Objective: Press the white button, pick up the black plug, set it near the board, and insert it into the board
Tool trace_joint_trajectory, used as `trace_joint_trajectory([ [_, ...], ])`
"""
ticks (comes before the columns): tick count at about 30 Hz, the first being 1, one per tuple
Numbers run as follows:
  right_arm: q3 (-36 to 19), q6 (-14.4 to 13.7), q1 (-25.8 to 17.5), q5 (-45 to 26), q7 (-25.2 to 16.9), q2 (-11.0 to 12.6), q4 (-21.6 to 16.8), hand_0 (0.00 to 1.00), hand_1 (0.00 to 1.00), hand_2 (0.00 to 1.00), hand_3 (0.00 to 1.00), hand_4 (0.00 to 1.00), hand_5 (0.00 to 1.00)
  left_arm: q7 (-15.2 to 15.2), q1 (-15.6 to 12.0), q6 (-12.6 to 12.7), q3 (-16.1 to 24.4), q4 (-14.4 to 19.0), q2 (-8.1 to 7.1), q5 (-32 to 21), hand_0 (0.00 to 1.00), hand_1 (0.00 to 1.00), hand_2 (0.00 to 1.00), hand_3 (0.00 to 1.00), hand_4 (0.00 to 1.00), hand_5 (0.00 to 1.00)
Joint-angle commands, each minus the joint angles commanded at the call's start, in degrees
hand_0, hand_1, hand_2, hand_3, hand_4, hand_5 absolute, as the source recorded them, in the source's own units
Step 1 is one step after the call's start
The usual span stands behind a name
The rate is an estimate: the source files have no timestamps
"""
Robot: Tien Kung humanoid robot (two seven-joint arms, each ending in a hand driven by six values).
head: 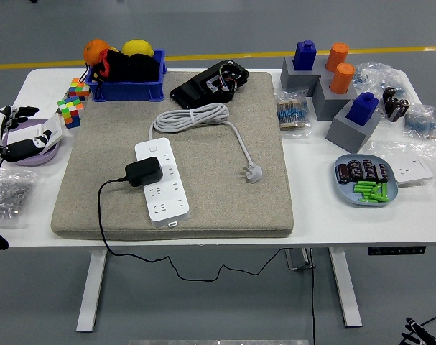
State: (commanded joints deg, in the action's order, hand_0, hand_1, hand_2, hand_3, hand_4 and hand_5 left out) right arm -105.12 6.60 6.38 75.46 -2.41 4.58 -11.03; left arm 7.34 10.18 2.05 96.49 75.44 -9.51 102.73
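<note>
**Black plug seated in the power strip, left hand at the frame edge**

Head view: A grey felt mat (203, 144) covers the middle of the white table (332, 215). On the mat, left of centre, lies a white power strip (162, 182), running from upper left to lower right. The black plug (144, 171) sits on the strip, over its upper sockets, and its black cable (101, 215) goes left, then down over the near edge of the table. The white button (154, 144) is at the upper end of the strip, with nothing on it. The strip's own white cord (192, 117) is coiled above it and ends in a white plug (253, 172) lying on the mat to the right.

The left hand (13, 136) is at the left edge of the frame, above a purple dish (34, 154), well apart from the strip. Its fingers are spread and hold nothing. A blue bin (128, 86) with fruit stands in the upper left, and a blue plate (366, 183) with green parts at the right.
</note>
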Motion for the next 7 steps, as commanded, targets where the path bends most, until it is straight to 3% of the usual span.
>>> trace_joint_trajectory([
  [7,0.7,0.0,-0.1,-0.5,0.0,0.2,-0.2,0.795,0.691,0.641,0.635,0.723,0.476,0.2,-0.2,-0.1,-0.2,1.4,-0.01,-0.1,0.8,0.796,0.757,0.669,0.733,0.002],
])
